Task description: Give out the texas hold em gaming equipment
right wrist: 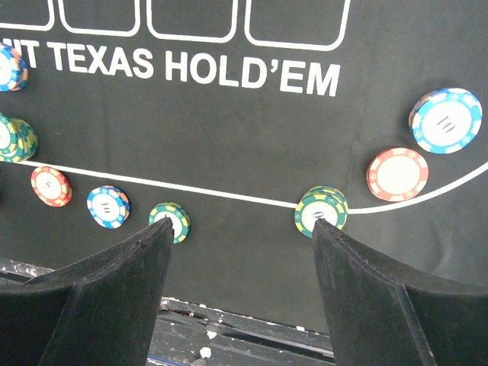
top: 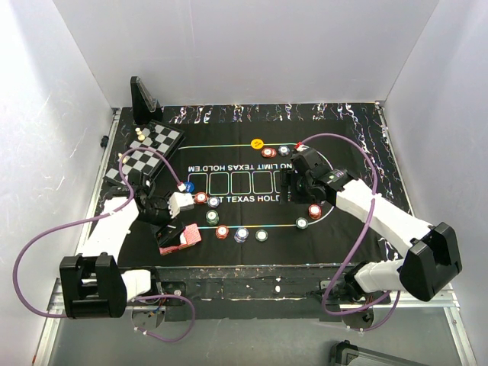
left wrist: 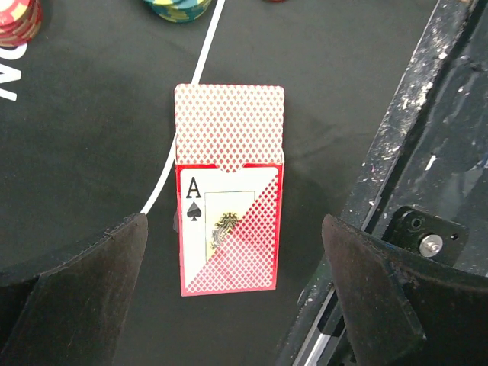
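Cards with red-pink diamond backs stick partway out of the top of a red card box, whose face shows an ace of spades. The box lies flat on the black printed mat, covering a short stretch of its white curved line. The left gripper is spread wide, one dark finger on each side of the box with a gap on both sides, so it grips nothing (how high it hangs above the mat cannot be told). Past the box, at the top of the left wrist view, are a green-and-yellow chip stack and a red chip stack. From above, the box sits near the mat's near-left edge, and a chessboard lies beyond it at the far left.

The right gripper hangs over the right half of the mat, fingers parted and empty. A green stack shows just at the tip of one finger and a single green chip at the tip of the other, only the stack on the white line. Farther right lie a red chip and a blue-white chip — apart from each other. A yellow disc rests at the mat's far side.
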